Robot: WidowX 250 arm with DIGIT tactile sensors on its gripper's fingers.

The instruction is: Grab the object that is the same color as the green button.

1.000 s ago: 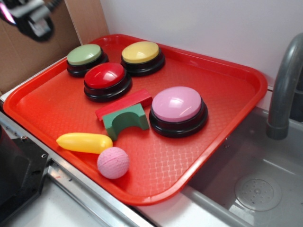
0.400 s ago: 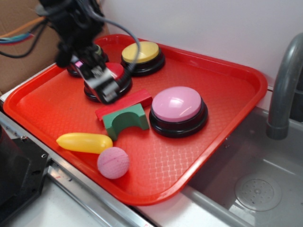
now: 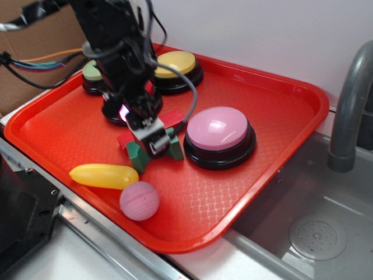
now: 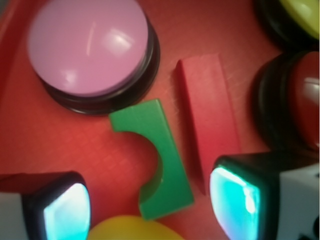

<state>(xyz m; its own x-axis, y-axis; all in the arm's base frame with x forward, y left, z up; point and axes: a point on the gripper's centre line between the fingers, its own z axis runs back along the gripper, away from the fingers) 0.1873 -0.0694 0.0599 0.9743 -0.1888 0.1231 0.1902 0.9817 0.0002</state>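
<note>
The object, a dark-green arch block (image 4: 157, 155), lies flat on the red tray, its cutout facing the left finger. My gripper (image 4: 150, 205) hovers open just above it. The block's lower end lies between the two glowing pads (image 4: 235, 197), touching neither. In the exterior view the gripper (image 3: 152, 141) hangs over the green block (image 3: 136, 155) and hides its middle. The green button (image 3: 91, 71) stands at the tray's back left, mostly hidden behind the arm.
A flat red block (image 4: 207, 115) lies right beside the green one. Close around it are a pink button (image 3: 217, 128), a red button (image 4: 300, 105), a yellow button (image 3: 175, 61), a yellow oblong toy (image 3: 104, 175) and a pink ball (image 3: 140, 200). A sink with a faucet (image 3: 349, 105) is at the right.
The arm came in from the top left, crossed over the red button and dropped down over the green block. Nothing on the tray has moved.
</note>
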